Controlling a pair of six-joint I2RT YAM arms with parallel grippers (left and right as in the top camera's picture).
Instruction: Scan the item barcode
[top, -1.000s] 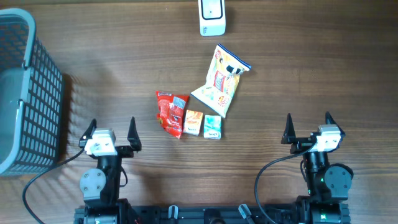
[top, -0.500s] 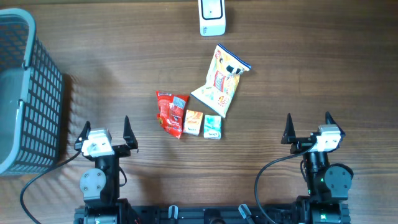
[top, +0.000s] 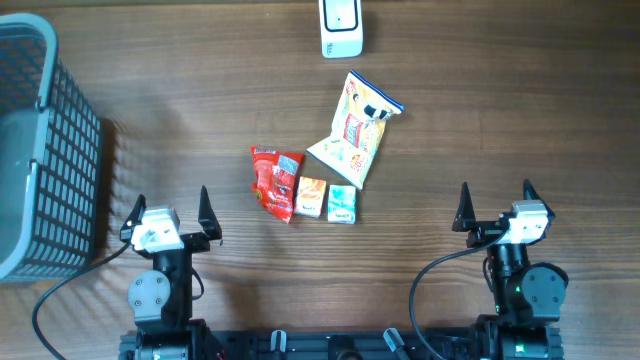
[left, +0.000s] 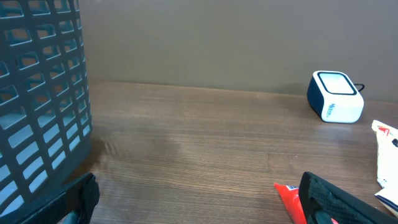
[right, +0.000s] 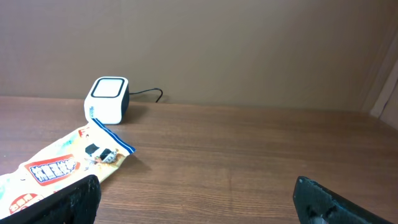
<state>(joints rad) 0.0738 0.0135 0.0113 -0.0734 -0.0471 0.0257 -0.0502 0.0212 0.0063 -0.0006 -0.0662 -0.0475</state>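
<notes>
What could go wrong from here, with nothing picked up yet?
The red packet, orange box and teal box lie pressed side by side, so jaws closing on one may well drag a neighbour. The snack bag looks soft and crinkled; its barcode may not face the scanner flatly. The scanner stands just beyond the snack bag, a short carry for it.

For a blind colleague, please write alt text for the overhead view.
Four snacks lie in the middle: a pale bag, a red packet, an orange box and a teal box. A white scanner sits at the far edge, a grey basket at the left. The left claw and right claw stand open and empty in front.
</notes>
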